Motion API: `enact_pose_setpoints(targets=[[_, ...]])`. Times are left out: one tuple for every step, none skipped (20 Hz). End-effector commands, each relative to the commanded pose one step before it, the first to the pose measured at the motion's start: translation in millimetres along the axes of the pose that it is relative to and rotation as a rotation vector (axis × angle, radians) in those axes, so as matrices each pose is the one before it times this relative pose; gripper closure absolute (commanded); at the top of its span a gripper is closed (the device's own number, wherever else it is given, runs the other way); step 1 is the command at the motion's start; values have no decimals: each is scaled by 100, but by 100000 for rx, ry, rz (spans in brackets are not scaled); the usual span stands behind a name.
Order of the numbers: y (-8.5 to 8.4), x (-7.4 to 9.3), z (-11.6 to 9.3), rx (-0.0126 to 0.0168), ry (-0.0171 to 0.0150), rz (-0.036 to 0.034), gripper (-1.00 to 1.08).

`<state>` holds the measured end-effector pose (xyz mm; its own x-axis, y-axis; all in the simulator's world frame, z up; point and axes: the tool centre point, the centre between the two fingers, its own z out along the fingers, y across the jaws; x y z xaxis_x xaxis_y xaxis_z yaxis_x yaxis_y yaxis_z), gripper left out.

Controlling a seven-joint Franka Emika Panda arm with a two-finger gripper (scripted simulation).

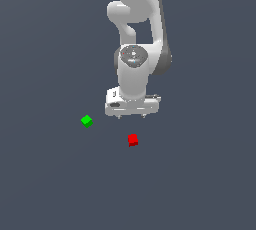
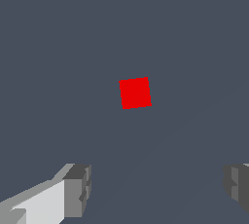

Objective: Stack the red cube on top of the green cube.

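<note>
Tool point(image 1: 131, 116) fingers spread above red cube point(image 2: 135, 92); green cube point(image 1: 86, 121) shows only outside.

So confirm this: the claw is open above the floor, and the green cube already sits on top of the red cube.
Not quite. In the exterior view the green cube lies on the floor apart from the red cube, not stacked on it. The rest holds: the claw is open above the floor, its fingers spread wide in the wrist view.

Red cube point(image 1: 132, 139), green cube point(image 1: 86, 120) on floor point(image 1: 50, 184)
</note>
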<state>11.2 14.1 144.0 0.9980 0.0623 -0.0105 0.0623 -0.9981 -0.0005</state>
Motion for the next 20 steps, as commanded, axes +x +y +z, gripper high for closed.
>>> enact_pose_setpoints(targets=[[-22, 672, 1051, 7, 83, -1692, -92], [-8, 339, 488, 0, 73, -817, -92], [-11, 364, 522, -1, 78, -878, -92], [-10, 388, 553, -2, 82, -928, -92], [-13, 409, 577, -4, 87, -978, -92], [-13, 399, 557, -6, 84, -948, -92], [-12, 373, 513, -7, 77, -878, -92], [-12, 347, 471, -8, 71, -811, -92], [-12, 321, 430, -9, 65, -747, -92], [-11, 294, 391, -9, 59, -681, -92], [-8, 267, 352, -9, 53, -613, -92], [-9, 240, 313, -9, 48, -550, -92], [-11, 214, 275, -9, 42, -491, -92], [-9, 188, 236, -9, 36, -424, -92], [-3, 162, 198, -8, 30, -354, -92], [-6, 137, 160, -8, 25, -296, -92], [-8, 112, 122, -8, 19, -238, -92], [-1, 86, 87, -7, 13, -168, -92], [-5, 61, 55, -6, 9, -119, -92], [-5, 36, 29, -4, 5, -69, -92]])
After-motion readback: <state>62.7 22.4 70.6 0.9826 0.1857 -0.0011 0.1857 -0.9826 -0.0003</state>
